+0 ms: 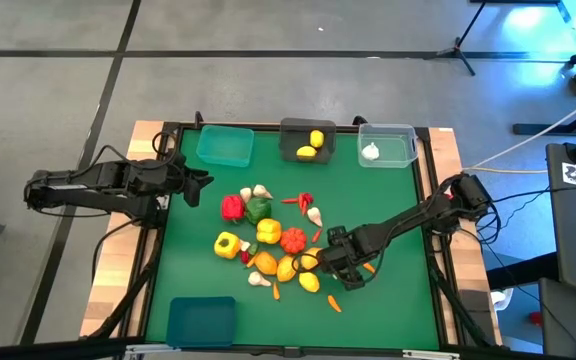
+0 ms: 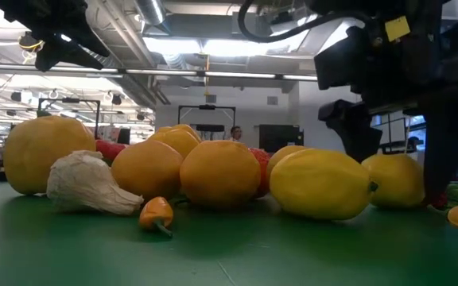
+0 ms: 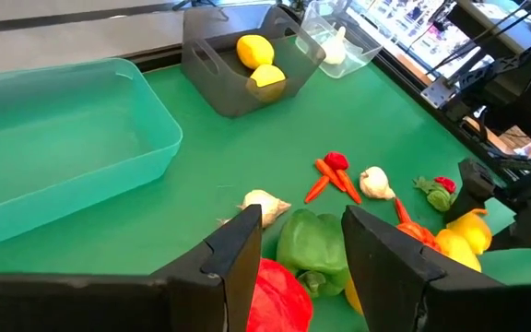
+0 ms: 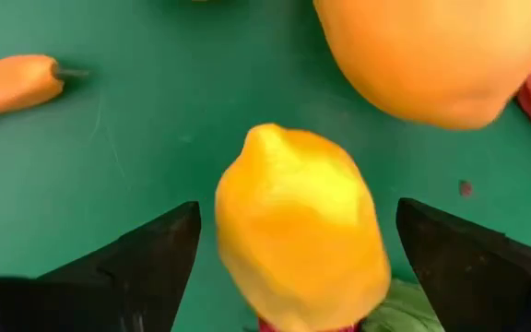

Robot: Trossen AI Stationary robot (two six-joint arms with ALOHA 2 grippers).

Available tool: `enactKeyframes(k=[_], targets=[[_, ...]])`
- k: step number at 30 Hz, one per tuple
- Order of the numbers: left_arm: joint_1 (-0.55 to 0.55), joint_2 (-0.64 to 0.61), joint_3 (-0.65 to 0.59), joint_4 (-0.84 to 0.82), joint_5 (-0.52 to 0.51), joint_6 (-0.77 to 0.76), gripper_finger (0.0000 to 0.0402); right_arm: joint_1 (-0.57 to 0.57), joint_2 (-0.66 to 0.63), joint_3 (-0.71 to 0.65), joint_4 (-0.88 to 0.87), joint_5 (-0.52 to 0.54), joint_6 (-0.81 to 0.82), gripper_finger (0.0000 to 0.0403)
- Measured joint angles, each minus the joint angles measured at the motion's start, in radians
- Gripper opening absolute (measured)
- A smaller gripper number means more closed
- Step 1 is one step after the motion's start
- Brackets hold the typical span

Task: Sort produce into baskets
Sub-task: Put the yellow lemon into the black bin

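Four baskets ring the green table [image 1: 388, 220], seen from above: the teal basket [image 1: 225, 146] and the blue basket [image 1: 200, 320] hold nothing, the dark grey basket [image 1: 308, 140] holds two lemons [image 1: 311, 146], and the clear basket [image 1: 387, 144] holds one garlic bulb [image 1: 371, 151]; sorting is judged barely begun, since only three pieces are binned and most of the produce lies loose in a heap [image 1: 268, 245] at mid-table, peppers, oranges, garlic, chillies and carrots among it; the left arm waits at the table's left edge, the left gripper [image 3: 298, 244] showing a gap between its fingers, as it stands part open and holds nothing; the right gripper [image 4: 293, 254] is low at the heap's near right side, fingers spread wide to either side of a loose lemon [image 4: 295, 226] without clamping it; that lemon, yellow and oval, lies on the table beside an orange [image 4: 427, 51], its long axis running away from the wrist between the fingers, its pointed tip at the far end; a small carrot [image 4: 15, 83] lies well aside.
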Motion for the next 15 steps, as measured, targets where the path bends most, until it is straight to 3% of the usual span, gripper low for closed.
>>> enactKeyframes(k=[7,15], targets=[[0.0,0.0,0.0,0.0,0.0,-0.001,0.0151,0.0,0.0,-0.021,0.05,-0.006,0.005,0.0344],[0.0,0.0,0.0,0.0,0.0,-0.002,0.0151,0.0,-0.002,-0.021,0.047,-0.032,0.023,0.0222]])
